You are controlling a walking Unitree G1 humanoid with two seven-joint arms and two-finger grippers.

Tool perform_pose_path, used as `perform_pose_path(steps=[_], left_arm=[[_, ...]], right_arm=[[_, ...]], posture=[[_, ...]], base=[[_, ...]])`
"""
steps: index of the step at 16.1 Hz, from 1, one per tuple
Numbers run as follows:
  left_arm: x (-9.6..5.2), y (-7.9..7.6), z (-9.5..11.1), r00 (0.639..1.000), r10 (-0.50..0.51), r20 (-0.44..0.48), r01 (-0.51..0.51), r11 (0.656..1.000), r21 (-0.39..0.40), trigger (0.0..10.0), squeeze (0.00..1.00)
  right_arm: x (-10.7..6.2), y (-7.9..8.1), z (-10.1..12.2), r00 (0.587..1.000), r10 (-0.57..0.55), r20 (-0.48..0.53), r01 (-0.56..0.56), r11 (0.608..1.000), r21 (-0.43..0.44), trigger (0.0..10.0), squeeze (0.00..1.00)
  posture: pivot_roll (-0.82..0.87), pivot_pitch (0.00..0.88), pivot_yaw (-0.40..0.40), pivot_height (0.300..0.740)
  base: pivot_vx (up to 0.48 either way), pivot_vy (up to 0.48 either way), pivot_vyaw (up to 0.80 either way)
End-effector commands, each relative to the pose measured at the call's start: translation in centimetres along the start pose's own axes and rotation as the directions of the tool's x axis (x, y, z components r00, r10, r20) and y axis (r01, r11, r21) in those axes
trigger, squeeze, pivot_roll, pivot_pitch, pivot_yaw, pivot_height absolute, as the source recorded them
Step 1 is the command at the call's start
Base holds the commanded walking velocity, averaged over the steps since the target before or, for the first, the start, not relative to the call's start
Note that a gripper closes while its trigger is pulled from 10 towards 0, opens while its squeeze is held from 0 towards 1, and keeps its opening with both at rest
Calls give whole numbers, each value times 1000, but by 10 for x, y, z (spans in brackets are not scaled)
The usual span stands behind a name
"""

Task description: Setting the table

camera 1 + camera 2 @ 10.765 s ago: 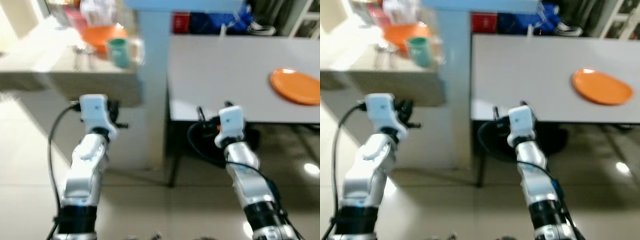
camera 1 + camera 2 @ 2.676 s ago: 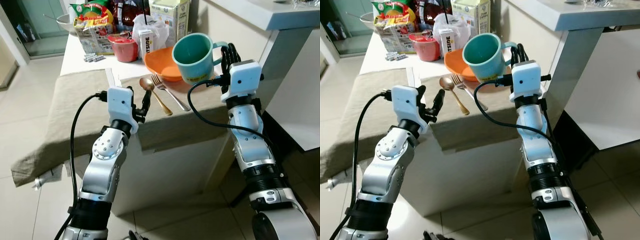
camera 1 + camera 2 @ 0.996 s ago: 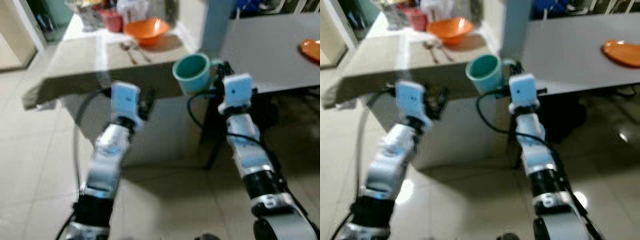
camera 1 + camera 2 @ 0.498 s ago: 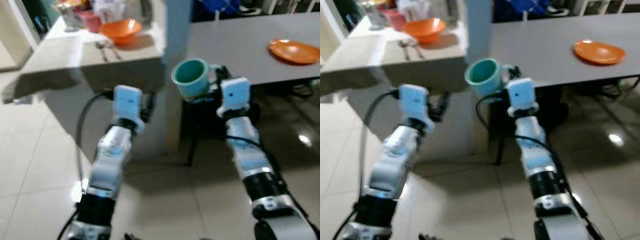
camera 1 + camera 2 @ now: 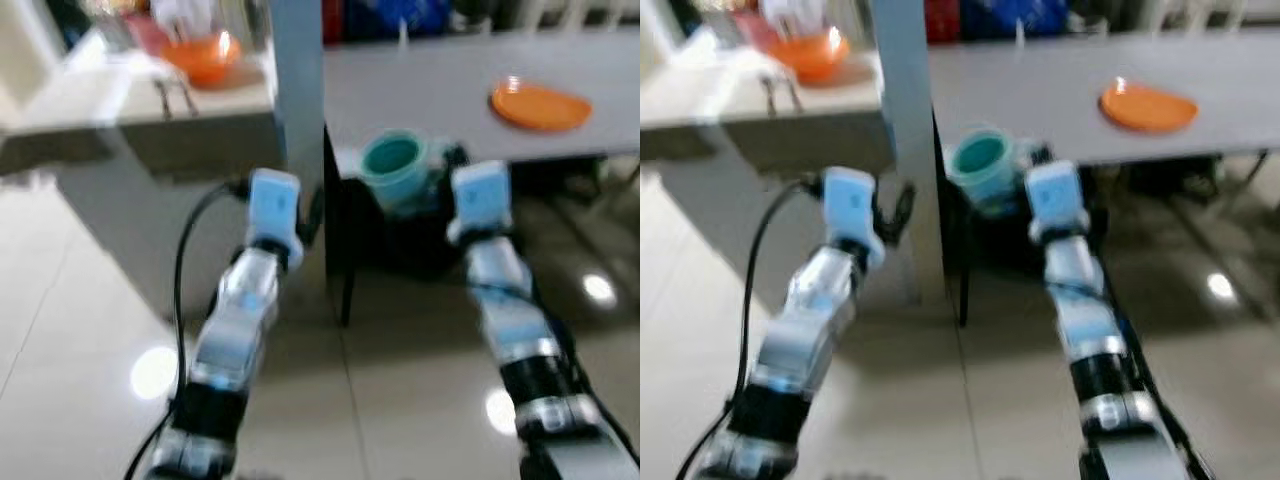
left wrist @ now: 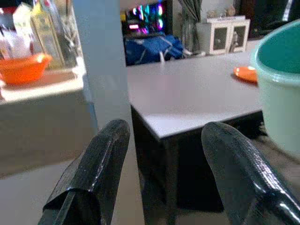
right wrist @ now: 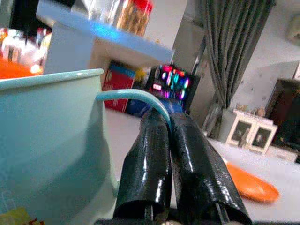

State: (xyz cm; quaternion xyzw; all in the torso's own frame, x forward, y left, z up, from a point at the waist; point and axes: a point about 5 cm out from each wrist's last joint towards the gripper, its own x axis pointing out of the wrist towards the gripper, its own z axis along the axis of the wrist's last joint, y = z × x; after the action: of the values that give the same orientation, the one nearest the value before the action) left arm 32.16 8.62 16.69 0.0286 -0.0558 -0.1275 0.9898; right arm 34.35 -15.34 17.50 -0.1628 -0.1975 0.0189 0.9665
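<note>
While head views blur, right tool pinches teal mug handle; left tool spread, empty.

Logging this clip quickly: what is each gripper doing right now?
Left gripper: open, holding nothing.
Right gripper: shut on the handle of the teal mug, carried in front of the grey table.

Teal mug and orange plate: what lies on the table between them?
Nothing: in the left eye view the grey table is bare between the teal mug, held by its handle in the right hand at the near edge, and the orange plate.
</note>
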Motion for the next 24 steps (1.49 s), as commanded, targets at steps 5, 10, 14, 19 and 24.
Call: perform_pose_path(steps=[5,10,14,19,24], left_arm=[[5,9,-1,999,42,1,-42,999,32,10000,0],[6,5,1,1000,29,10,-29,1000,1,10000,0],[8,4,3,1000,24,19,-24,1000,-3,10000,0],[10,2,3,1000,6,17,-6,1000,2,10000,0],[12,3,1,1000,11,9,-12,1000,21,10000,0]], right_arm=[[4,7,7,1000,10,21,-10,1000,19,0,0],[3,9,7,1000,18,21,-18,1000,17,0,0],[0,9,6,1000,20,17,-20,1000,16,0,0],[-1,11,5,1000,21,20,-21,1000,23,0,0],[-2,13,2,1000,24,4,-24,1000,18,0,0]], posture=[[-123,0,69,740],[-125,0,74,740],[-133,0,82,740],[-137,0,88,740],[-137,0,95,740]], base=[[208,-321,0],[183,0,0],[472,0,0],[480,0,0],[384,0,0]])
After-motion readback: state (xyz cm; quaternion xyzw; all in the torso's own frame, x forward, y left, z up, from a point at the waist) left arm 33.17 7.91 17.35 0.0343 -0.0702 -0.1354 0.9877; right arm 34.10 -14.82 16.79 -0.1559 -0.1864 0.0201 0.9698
